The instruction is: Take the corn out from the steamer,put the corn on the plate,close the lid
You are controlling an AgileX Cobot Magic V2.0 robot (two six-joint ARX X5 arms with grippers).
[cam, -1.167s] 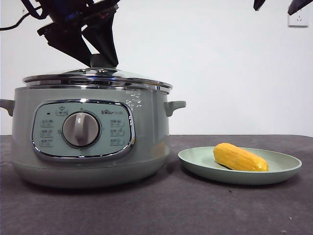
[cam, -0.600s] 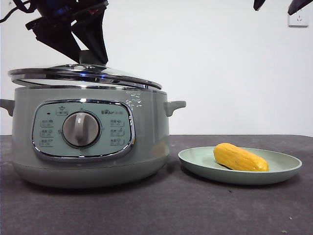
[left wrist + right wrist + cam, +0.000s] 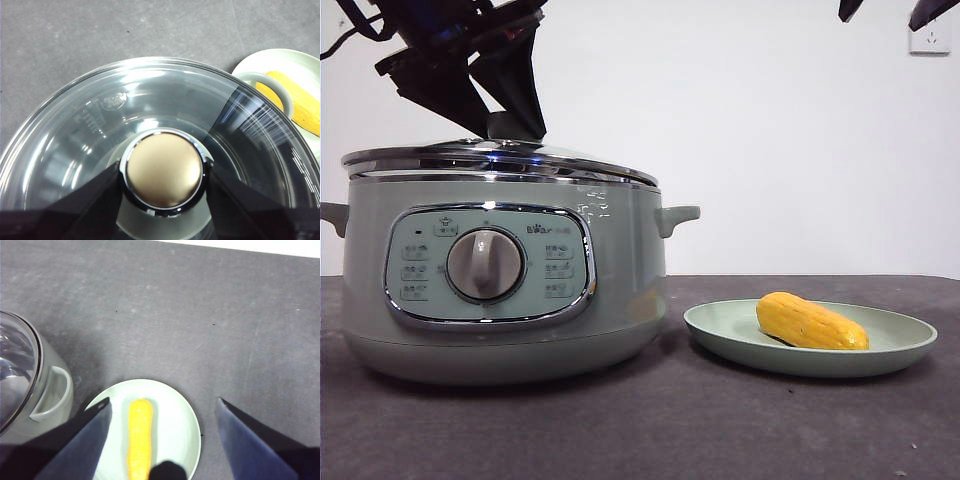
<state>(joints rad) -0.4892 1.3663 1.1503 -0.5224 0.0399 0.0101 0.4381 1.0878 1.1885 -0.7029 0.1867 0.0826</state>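
Note:
The sage-green steamer [image 3: 500, 290] stands at the left of the front view. The glass lid [image 3: 500, 160] lies on its top, a little off to the left. My left gripper [image 3: 510, 125] is shut on the lid's knob [image 3: 164, 170], with a jaw on each side of it. The yellow corn [image 3: 810, 321] lies on the pale green plate [image 3: 720, 325] to the right of the steamer; it also shows in the right wrist view [image 3: 140, 437]. My right gripper [image 3: 162, 440] is open and empty, high above the plate [image 3: 177, 425].
A steamer side handle [image 3: 677, 216] juts toward the plate. A wall socket [image 3: 930, 38] sits at the upper right. The dark grey table [image 3: 720, 420] runs across the front and to the right of the plate.
The lid went from lying flat on the steamer to tilted and shifted left, then came down level on the rim, still offset left. The left gripper moved with it. Corn and plate stayed put.

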